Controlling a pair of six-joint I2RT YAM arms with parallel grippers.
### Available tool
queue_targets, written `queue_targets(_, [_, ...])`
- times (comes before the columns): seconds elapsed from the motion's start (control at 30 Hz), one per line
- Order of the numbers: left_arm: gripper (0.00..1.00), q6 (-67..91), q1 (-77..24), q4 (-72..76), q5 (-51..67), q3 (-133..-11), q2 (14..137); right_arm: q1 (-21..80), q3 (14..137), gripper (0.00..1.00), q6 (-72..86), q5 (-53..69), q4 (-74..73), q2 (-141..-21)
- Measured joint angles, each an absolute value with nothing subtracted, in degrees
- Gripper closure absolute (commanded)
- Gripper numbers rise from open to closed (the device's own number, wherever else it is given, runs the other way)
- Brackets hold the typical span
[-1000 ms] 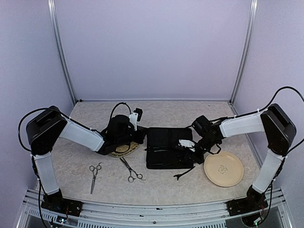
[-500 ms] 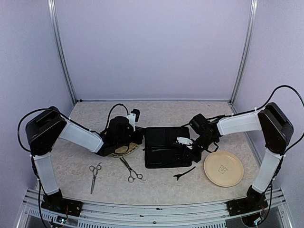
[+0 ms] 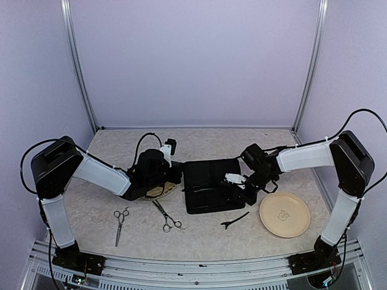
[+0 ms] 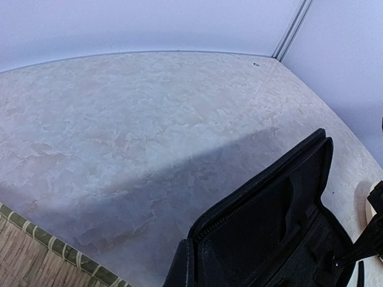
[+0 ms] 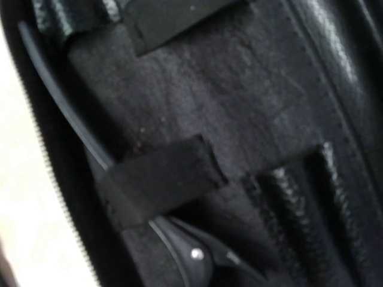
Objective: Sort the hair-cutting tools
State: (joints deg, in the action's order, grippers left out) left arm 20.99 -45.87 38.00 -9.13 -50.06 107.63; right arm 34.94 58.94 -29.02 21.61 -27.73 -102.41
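Right tool [image 3: 236, 186] hangs over the black case [image 3: 202, 181], its opening unclear; one hair clip [image 3: 234, 220] lies near it.

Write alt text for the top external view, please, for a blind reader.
Two robot arms reach toward an open black zip case at centre. Two silver scissors lie front left; a black hair clip lies beside a beige plate.

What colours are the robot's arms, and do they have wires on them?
The left arm and right arm each have smooth white tube sections joined by chunky black joints. A thin black cable loops out from each shoulder. I can't see any writing on them.
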Motion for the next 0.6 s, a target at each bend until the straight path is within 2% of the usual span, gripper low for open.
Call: queue_targets(0.6, [1.00,20.64,-46.35,38.11,-6.98,-50.06,107.44,32.01,55.94,1.00,-29.78,16.56,-26.30,-99.20])
